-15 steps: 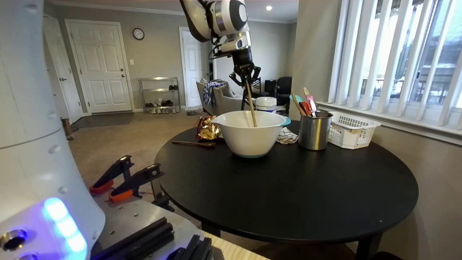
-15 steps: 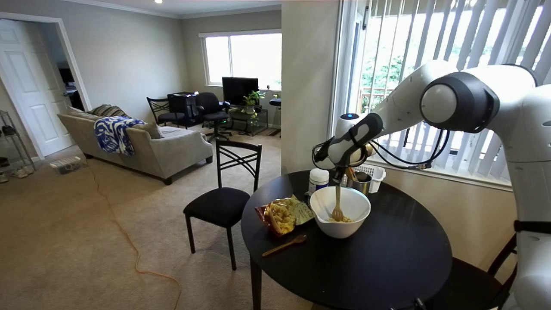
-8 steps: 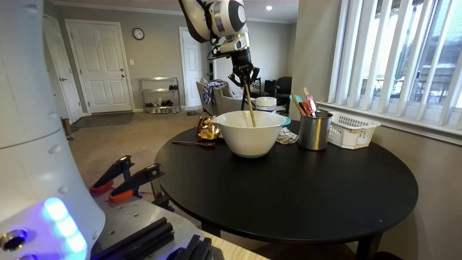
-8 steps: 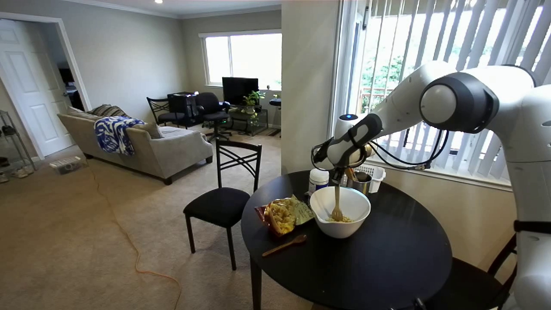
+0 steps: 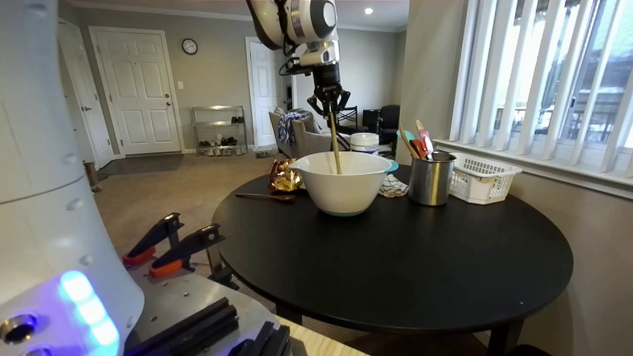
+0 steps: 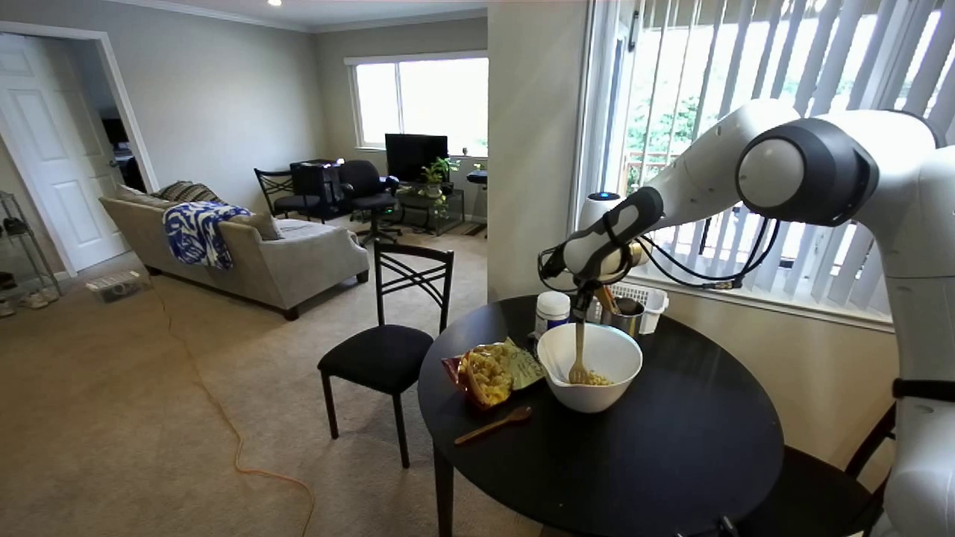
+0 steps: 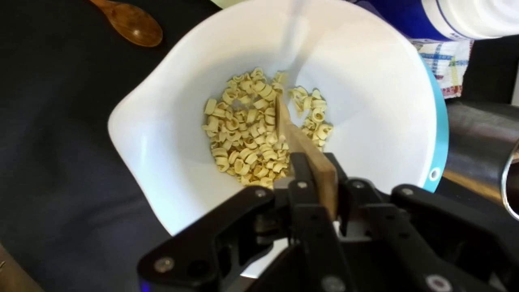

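A wooden fork is being gripped by its handle in the tool, whose fingers are being pressed against it from both sides at the lower centre of the wrist view. In both exterior views the fork is being held nearly upright, its lower end being enclosed by a white bowl. In the wrist view, small curled pale-yellow pieces are being held in the bottom of the bowl, more of them being shown left of the fork than right; whether the bottom is being touched by it cannot be told. The bowl is being carried by a round black table. Left of the bowl in both exterior views, a wooden spoon and an open foil bag are being carried. At the upper right of the wrist view, a checked cloth is being partly hidden by a white-lidded tub. Right of the bowl in an exterior view, utensils are being held in a metal container, a white basket being partly hidden behind it.
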Tool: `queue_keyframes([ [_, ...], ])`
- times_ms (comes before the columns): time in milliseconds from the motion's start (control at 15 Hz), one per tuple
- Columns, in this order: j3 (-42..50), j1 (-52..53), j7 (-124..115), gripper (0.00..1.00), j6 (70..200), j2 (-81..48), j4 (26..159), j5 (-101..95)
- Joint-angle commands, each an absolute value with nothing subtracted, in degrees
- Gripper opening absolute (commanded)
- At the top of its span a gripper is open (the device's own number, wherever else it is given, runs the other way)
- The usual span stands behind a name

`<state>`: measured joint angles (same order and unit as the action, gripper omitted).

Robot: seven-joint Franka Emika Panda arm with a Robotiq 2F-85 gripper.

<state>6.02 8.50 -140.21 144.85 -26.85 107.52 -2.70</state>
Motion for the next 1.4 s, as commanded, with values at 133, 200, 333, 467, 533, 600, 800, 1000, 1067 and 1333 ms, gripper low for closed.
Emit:
queue_keyframes([
  [133, 1.16, 4.91, -133.7, 0.04, 131.49, -26.3, 106.55, 7.47],
  [200, 1.31, 4.95, -133.73, 0.04, 130.97, -26.36, 106.13, 7.66],
  [333, 2.1, 5.33, -134.85, 0.04, 131.29, -26.28, 106.06, 6.87],
  [467, 2.62, 5.78, -135.52, 0.04, 133.49, -25.84, 106.68, 5.94],
  [533, 2.81, 5.98, -135.91, 0.04, 133.37, -25.77, 106.61, 5.58],
  [600, 2.91, 6.08, -136.07, 0.04, 133.38, -25.78, 106.56, 5.4],
  [800, 3.63, 6.82, -137.07, 0.04, 134.3, -26.14, 106.46, 3.99],
  [1000, 4.42, 7.47, -137.76, 0.04, 137.02, -26.86, 106.63, 2.18],
  [1067, 4.7, 7.56, -138.11, 0.04, 137.73, -27.46, 106.51, 1.83],
  [1333, 5.26, 7.64, -138.61, 0.04, 140.19, -27.89, 107.16, 2.06],
])
